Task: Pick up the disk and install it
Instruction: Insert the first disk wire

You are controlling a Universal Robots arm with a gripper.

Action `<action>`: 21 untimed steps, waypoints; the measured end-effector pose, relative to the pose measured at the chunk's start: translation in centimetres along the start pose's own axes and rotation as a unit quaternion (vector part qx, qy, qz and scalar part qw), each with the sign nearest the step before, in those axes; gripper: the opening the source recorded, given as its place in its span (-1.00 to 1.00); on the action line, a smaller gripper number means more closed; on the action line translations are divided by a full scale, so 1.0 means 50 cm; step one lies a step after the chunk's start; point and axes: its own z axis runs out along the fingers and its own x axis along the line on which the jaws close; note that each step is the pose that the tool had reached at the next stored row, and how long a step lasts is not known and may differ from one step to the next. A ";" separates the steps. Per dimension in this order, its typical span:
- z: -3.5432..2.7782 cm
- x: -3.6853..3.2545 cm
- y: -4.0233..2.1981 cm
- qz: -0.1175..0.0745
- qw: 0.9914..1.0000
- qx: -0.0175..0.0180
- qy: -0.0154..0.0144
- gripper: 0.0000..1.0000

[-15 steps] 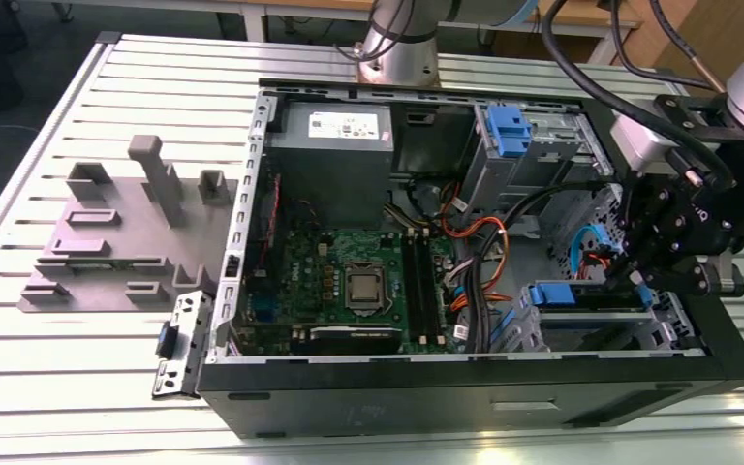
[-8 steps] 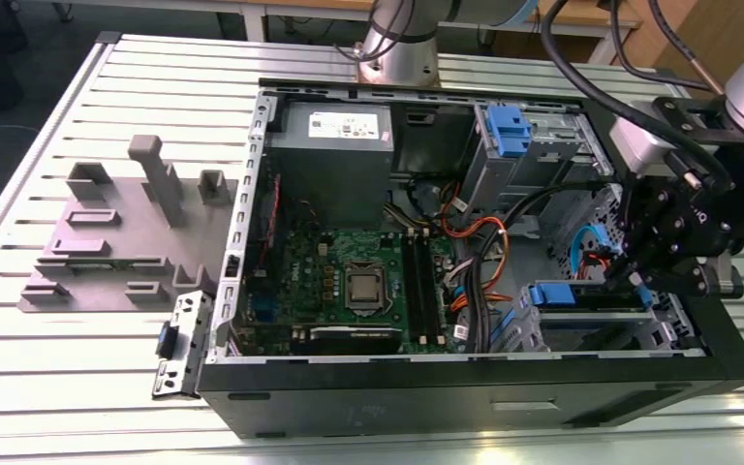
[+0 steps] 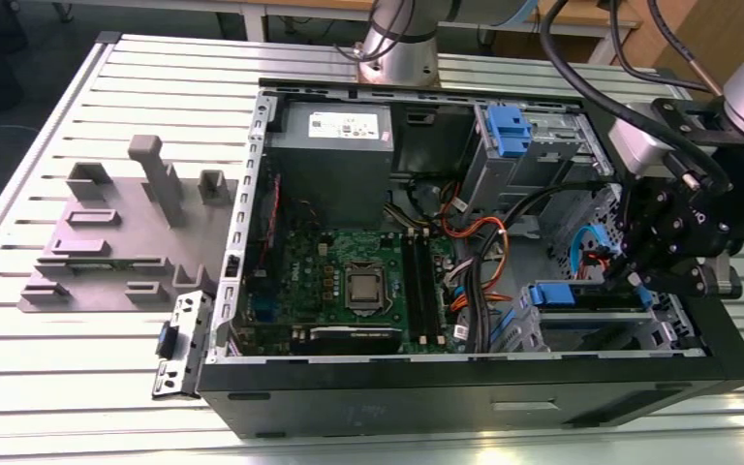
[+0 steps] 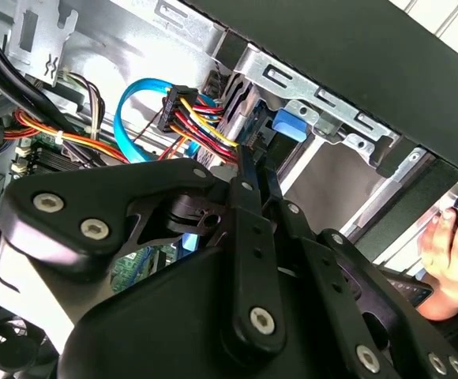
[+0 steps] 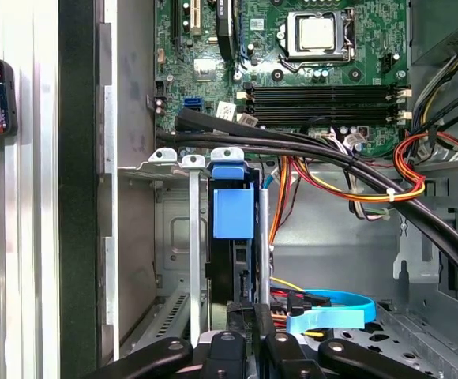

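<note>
The disk (image 5: 233, 212) stands on edge in the drive cage at the front corner of the open computer case (image 3: 476, 387). Its blue caddy tab faces the motherboard, and its dark body runs back toward my gripper. That blue tab also shows in the exterior view as the disk (image 3: 561, 294) and in the second wrist view as the disk (image 4: 290, 123). My gripper (image 5: 249, 309) hangs just behind the disk's rear end, its two fingers close together and shut, tips at or against that end. From outside, the gripper (image 3: 634, 276) is at the case's right side, and it appears as the gripper (image 4: 253, 166) beside red, yellow and black cables.
A grey power-supply box (image 3: 333, 126) and a second blue caddy (image 3: 508, 131) sit at the case's far end. Cable bundles (image 5: 355, 170) cross beside the cage. A grey fixture block (image 3: 127, 223) lies on the table at the exterior view's left. A person's hand (image 4: 450, 253) rests outside the case.
</note>
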 end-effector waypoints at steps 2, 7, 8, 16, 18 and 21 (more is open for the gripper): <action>0.000 0.000 0.000 0.000 1.000 0.000 0.000 -0.67; -0.005 0.000 0.000 0.000 1.000 0.000 0.000 -0.67; -0.005 0.000 0.000 0.000 1.000 0.000 0.000 -0.67; -0.005 0.000 0.000 0.000 1.000 0.000 -0.002 -0.67; -0.005 0.000 0.000 0.000 1.000 0.000 -0.002 -0.67; -0.004 0.000 0.000 0.000 1.000 0.000 -0.002 -0.67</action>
